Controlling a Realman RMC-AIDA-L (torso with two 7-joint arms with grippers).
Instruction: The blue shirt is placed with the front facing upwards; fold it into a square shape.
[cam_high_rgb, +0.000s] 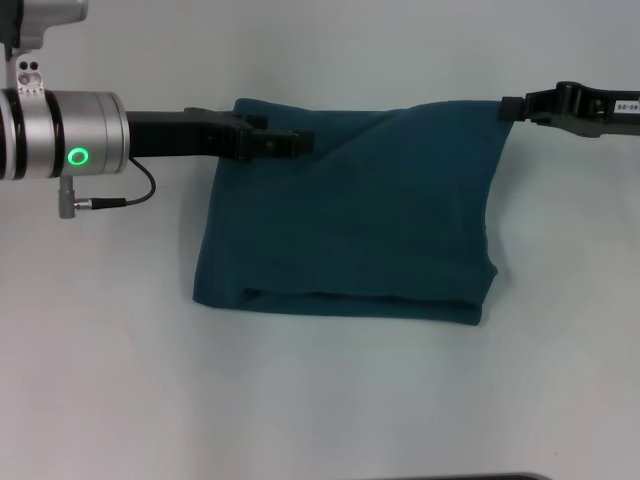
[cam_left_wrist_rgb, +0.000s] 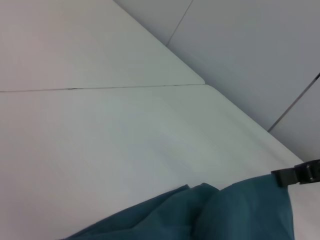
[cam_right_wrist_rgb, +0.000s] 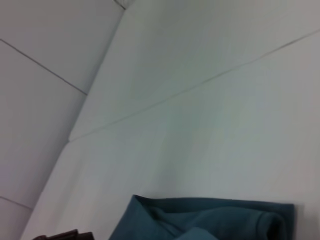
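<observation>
- Lying on the white table (cam_high_rgb: 100, 380), the blue shirt (cam_high_rgb: 350, 215) was already folded into a rough rectangle, plain teal side up, with a doubled edge along its near side.
- The left gripper (cam_high_rgb: 285, 143) sat at the shirt's far left corner, open; the right gripper (cam_high_rgb: 515, 108) gripped the far right corner. Only the right one looked closed on fabric, likely to keep the far edge taut and level for another fold toward a square.
- The tabletop was smooth and bare around the shirt, with a thin seam (cam_left_wrist_rgb: 100, 88) running across it.
- Beyond the table edge, pale wall panels (cam_left_wrist_rgb: 250, 50) showed in both wrist views.
</observation>
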